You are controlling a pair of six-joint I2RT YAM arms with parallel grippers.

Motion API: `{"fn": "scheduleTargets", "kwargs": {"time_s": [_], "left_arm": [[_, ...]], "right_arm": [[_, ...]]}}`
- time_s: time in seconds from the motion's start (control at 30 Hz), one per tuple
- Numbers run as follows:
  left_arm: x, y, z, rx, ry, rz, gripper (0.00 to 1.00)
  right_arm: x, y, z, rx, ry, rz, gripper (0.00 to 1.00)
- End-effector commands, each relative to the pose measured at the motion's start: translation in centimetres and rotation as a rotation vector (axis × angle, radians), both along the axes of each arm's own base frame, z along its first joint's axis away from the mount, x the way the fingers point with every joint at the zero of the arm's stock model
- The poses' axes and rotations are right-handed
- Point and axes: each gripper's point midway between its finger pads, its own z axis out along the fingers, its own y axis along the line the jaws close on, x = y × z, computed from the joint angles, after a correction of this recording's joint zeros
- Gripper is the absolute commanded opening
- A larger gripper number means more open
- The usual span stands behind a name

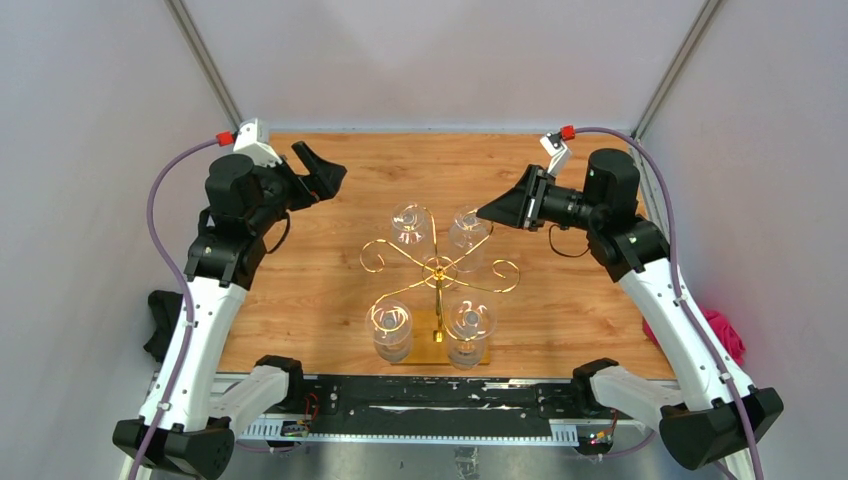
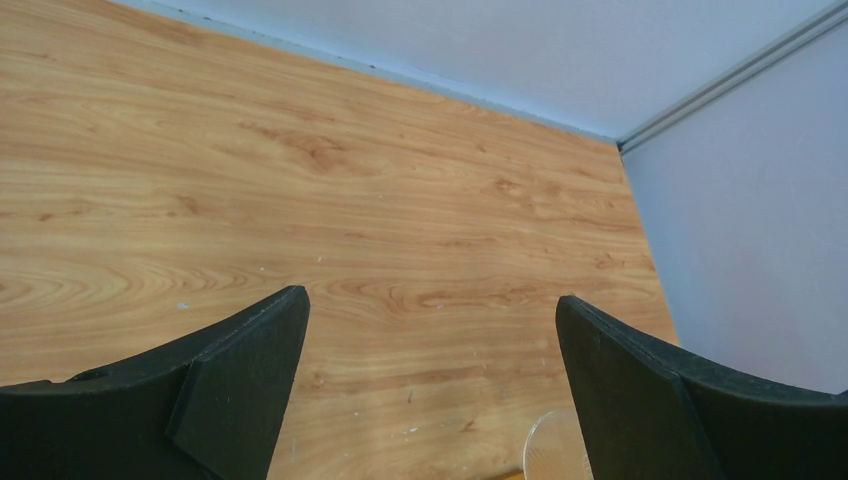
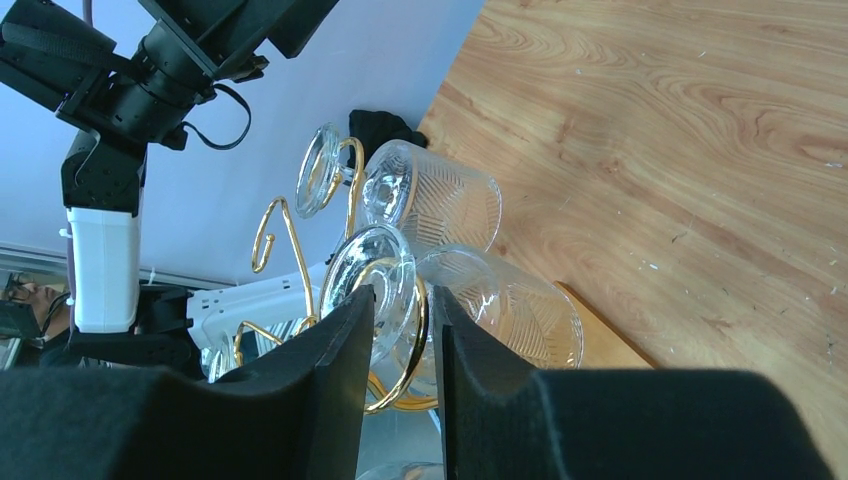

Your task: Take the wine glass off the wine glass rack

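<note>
Gold wine glass rack holds all four glasses; my right jaws stand narrow about the far-right wine glass, grip I cannot tell; left jaws wide, empty; lift-off not yet done.

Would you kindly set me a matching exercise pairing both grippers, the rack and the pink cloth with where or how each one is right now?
Column one
1. left gripper
2. right gripper
3. rack
4. pink cloth

Column two
A. gold, standing at the middle of the table
B. jaws narrow, either side of a glass foot
C. lying past the table's right edge
D. jaws wide apart over bare wood

Pairs: 1-D, 2-B, 3-A, 4-C
</note>
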Motion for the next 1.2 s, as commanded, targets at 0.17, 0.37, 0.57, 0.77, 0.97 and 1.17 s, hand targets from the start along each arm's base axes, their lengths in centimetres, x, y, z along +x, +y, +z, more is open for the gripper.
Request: {"fn": "scheduleTargets", "kwargs": {"time_s": [0.17,0.37,0.57,0.77,0.97,1.17], "left_arm": [[-0.4,-0.2,-0.6,0.008,0.008,-0.011,1.0],[-0.4,-0.1,-0.5,0.009,0.006,-0.009,1.0],[-0.4,-0.2,-0.7,0.011,0.008,-0.011,1.0],[-0.4,-0.2,-0.8,0.015,0.01,-0.015,1.0],[-0.4,-0.3,-1.1,0.016,0.016,-0.02,1.0],[-0.3,-0.3,-1.3,0.015,0.018,-0.021,1.0]], "right_arm": [[-0.7,0.8,0.8,0.002,0.003,0.025,0.33],[-0.5,0.9,1.3,0.011,0.009,0.014,0.23],[-0.3,0.9,1.7,0.02,0.022,-0.004,0.19],[-0.1,0.6,2.5,0.024,0.003,-0.041,0.17],[0.0,0.4,3.4,0.024,-0.025,-0.058,0.21],[0.4,0.3,3.7,0.018,-0.039,-0.07,0.21]]}}
